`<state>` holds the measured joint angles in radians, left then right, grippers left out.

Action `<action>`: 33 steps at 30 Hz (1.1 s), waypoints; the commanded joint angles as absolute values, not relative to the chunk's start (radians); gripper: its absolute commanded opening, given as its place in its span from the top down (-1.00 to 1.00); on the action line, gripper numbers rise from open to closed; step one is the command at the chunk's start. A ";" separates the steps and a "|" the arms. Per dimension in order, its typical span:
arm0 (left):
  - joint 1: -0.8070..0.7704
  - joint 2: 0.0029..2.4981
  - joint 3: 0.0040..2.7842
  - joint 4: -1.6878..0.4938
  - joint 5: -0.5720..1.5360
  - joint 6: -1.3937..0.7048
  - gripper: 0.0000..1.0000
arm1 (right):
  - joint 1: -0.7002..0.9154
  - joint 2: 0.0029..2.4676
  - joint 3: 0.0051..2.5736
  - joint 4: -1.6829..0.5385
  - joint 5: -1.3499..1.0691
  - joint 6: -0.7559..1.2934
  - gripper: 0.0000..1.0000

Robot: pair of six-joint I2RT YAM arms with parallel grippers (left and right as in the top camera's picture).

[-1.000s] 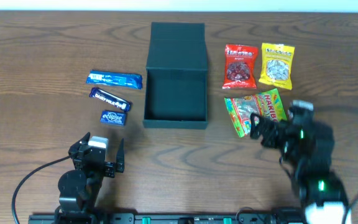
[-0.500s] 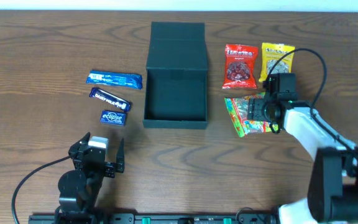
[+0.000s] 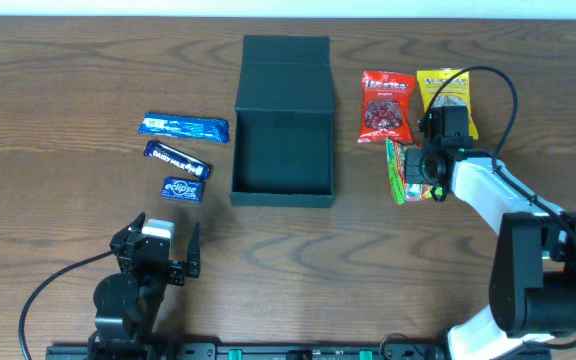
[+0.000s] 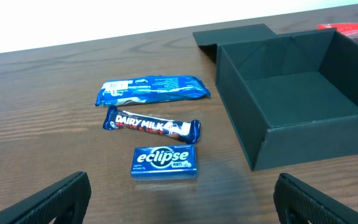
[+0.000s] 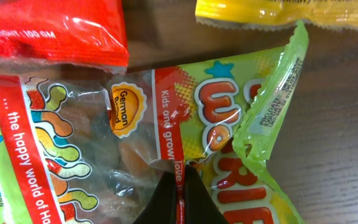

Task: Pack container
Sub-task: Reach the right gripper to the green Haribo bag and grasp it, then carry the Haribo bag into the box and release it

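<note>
The right gripper (image 5: 178, 196) has moved onto the gummy bag (image 3: 404, 170) and now pinches it tight, crumpling it. The bag looks ready to go into the container (image 3: 283, 165) beside the gripper.

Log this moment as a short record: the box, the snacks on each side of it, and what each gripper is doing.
box: container, lid open, nothing inside
left of box: blue bar, Dairy Milk bar, Eclipse mints, all lying flat
right of box: red bag, yellow bag, gummy bag
left gripper: open, holding nothing, apart from every snack
right gripper: shut on the gummy bag, pinching its film
packed so far: nothing
</note>
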<state>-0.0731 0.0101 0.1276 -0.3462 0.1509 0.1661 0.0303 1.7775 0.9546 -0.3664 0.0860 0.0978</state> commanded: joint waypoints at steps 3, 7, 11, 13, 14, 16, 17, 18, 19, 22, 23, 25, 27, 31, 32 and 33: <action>-0.073 0.004 0.107 -0.354 0.157 0.183 -0.90 | 0.053 1.795 0.920 -0.501 0.045 0.093 0.97; -0.072 0.004 0.107 -0.354 0.157 0.183 -0.90 | 0.125 1.665 0.992 -0.558 0.052 0.035 0.97; -0.073 0.004 0.107 -0.354 0.157 0.183 -0.90 | 0.231 1.545 1.084 -0.530 0.064 0.036 0.98; -0.072 0.004 0.107 -0.354 0.157 0.183 -0.91 | 0.306 1.510 1.140 -0.490 0.063 0.035 0.97; -0.073 0.004 0.107 -0.354 0.157 0.183 -0.90 | 0.348 1.507 1.169 -0.465 0.053 0.010 0.97; -0.073 0.004 0.107 -0.354 0.157 0.183 -0.90 | 0.430 1.514 1.212 -0.410 0.025 -0.067 0.97; -0.073 0.004 0.107 -0.354 0.157 0.183 -0.91 | 0.466 1.520 1.226 -0.382 0.019 -0.091 0.98; -0.073 0.004 0.107 -0.354 0.157 0.183 -0.90 | 0.493 1.528 1.236 -0.358 0.008 -0.118 0.97; -0.073 0.004 0.107 -0.354 0.157 0.183 -0.91 | 0.517 1.535 1.242 -0.336 -0.018 -0.154 0.97; -0.073 0.004 0.107 -0.354 0.157 0.183 -0.91 | 0.558 1.557 1.244 -0.287 -0.194 -0.306 0.98; -0.072 0.004 0.107 -0.354 0.157 0.183 -0.90 | 0.564 1.565 1.244 -0.284 -0.260 -0.364 0.98; -0.073 0.004 0.107 -0.354 0.157 0.183 -0.91 | 0.564 1.585 1.244 -0.282 -0.374 -0.475 0.98; -0.073 0.004 0.107 -0.354 0.157 0.183 -0.90 | 0.562 1.606 1.244 -0.279 -0.447 -0.576 0.98; -0.073 0.004 0.107 -0.354 0.157 0.183 -0.90 | 0.562 1.648 1.244 -0.243 -0.465 -0.599 0.98; -0.072 0.004 0.107 -0.354 0.157 0.183 -0.90 | 0.564 1.657 1.244 -0.234 -0.474 -0.599 0.98; -0.072 0.004 0.107 -0.354 0.157 0.183 -0.90 | 0.567 1.668 1.244 -0.228 -0.483 -0.596 0.98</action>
